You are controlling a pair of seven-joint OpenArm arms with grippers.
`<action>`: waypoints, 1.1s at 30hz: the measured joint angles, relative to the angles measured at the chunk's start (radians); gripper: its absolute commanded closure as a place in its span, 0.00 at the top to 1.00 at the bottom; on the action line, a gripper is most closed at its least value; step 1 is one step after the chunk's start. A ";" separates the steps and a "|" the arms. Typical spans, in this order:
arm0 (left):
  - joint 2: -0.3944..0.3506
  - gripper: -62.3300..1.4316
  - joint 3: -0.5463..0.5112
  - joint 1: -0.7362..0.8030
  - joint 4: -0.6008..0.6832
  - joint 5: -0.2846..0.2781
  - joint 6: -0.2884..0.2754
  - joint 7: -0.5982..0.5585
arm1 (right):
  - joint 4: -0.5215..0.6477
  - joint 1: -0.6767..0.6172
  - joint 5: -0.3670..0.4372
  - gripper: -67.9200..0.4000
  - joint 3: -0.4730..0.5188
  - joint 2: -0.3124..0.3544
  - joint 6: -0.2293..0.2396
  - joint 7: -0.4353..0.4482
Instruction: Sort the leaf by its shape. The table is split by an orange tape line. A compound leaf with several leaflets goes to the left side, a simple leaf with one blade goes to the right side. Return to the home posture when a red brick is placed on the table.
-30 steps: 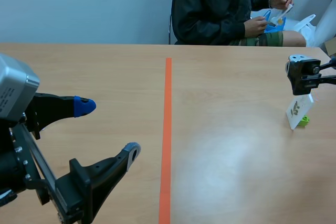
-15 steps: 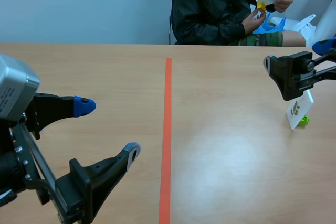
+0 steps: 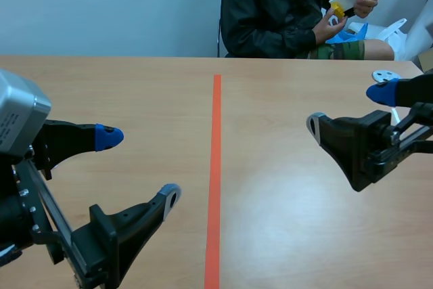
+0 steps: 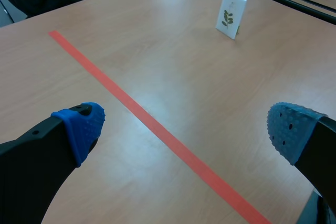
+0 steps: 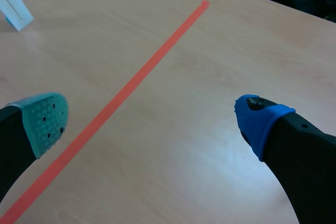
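Left wrist view: the left gripper (image 4: pixel 184 127) gapes wide and empty, and the leaf card (image 4: pixel 231 6) stands upright at about one o'clock, well ahead, past the tape line (image 4: pixel 147 124). Right wrist view: the right gripper (image 5: pixel 151 120) is likewise spread wide, holding nothing. Scene view: the right arm has swung in from three o'clock and now hides the card, which was plain to see a second ago.

Leaf card (image 4: pixel 231 6): white, printed with a small dark-green sprig of several leaflets.
Pose: upright on its lower edge, a bit of green at its foot.
Place: right half of the tabletop (image 4: pixel 157 61), near the far right corner.
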 measured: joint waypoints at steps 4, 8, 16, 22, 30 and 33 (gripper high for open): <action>0.000 1.00 0.000 0.000 0.000 0.000 0.000 0.000 | 0.000 -0.005 0.023 1.00 -0.003 0.000 0.004 -0.008; 0.000 1.00 0.000 0.000 0.000 0.000 0.060 0.001 | -0.001 -0.005 0.039 1.00 -0.048 0.013 0.004 -0.030; 0.000 1.00 -0.002 0.000 0.000 -0.003 0.101 0.009 | -0.002 -0.005 0.035 1.00 -0.078 0.014 0.007 -0.047; 0.000 1.00 -0.002 0.000 0.000 -0.003 0.100 0.011 | -0.009 -0.005 0.035 1.00 -0.078 0.014 0.006 -0.042; 0.000 1.00 -0.002 0.000 0.000 -0.003 0.100 0.011 | -0.012 -0.005 -0.033 1.00 -0.078 -0.015 0.007 -0.048; 0.000 1.00 -0.002 0.000 0.000 -0.003 0.100 0.011 | -0.012 -0.006 -0.039 1.00 -0.078 -0.019 0.007 -0.048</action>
